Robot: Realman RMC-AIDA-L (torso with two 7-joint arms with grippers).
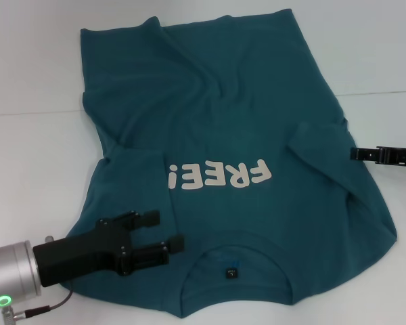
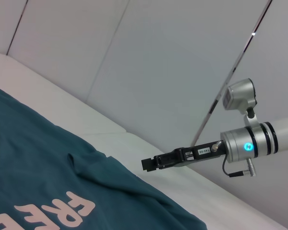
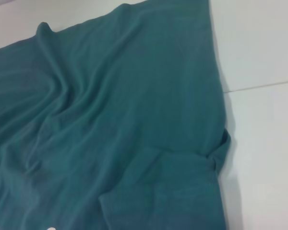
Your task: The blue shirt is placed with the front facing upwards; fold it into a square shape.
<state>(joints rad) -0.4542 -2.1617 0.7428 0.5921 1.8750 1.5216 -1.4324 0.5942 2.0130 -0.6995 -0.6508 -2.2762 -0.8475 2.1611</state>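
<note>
The blue shirt [image 1: 237, 128] lies front up on the white table [image 1: 27, 74], collar nearest me, hem at the far side; both sleeves already lie turned in over the body, the cloth toward the hem rumpled. I see the left gripper [image 1: 168, 231] over the left shoulder, just beside the collar, fingers parted with nothing between them. The right gripper [image 1: 355, 154] is at the right edge near the folded sleeve; I cannot tell from these views whether it is released or clenched. I judge the step in hand is taking the shoulder edge to fold that side inward. To do it well I should pinch both layers at the shoulder seam, match the right side's grip, lift low, and keep the fold line parallel to the print [image 1: 220, 176]
</note>
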